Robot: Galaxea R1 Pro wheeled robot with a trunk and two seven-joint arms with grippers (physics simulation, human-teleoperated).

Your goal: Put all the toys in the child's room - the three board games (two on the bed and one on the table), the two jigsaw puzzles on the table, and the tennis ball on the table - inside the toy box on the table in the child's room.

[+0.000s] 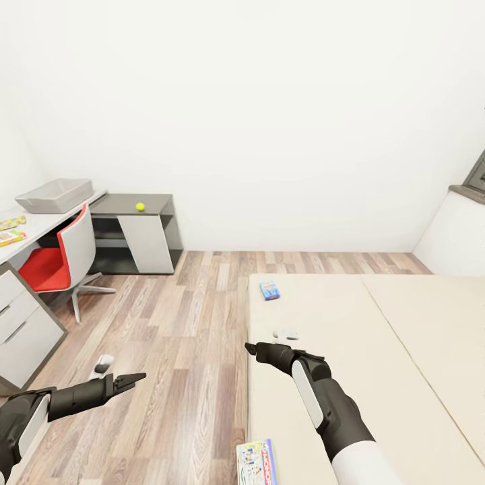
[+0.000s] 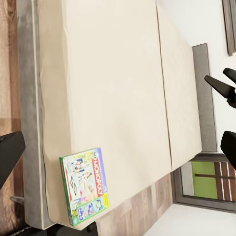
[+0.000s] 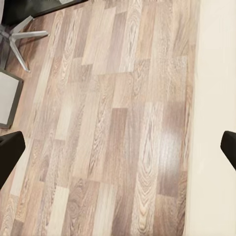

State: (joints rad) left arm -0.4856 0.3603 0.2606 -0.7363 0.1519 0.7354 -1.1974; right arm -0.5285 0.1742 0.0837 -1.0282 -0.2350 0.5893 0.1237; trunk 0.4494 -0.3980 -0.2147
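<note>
The pale grey toy box [image 1: 54,195] stands on the table [image 1: 40,225] at the far left. Two flat colourful things [image 1: 11,229] lie near the table's left edge; I cannot tell which they are. The tennis ball [image 1: 140,207] rests on the lower dark cabinet. On the bed [image 1: 377,377] lie the small blue-teal board game [image 1: 270,289] and the Monopoly board game [image 1: 256,462] [image 2: 84,186], at the near edge. My left gripper [image 1: 133,380] [image 2: 119,150] hangs open over the floor. My right gripper [image 1: 253,349] [image 3: 118,147] is open above the bed's edge, holding nothing.
A red and white swivel chair [image 1: 60,259] stands before the table's drawers [image 1: 23,323]. A window [image 1: 477,172] is at far right.
</note>
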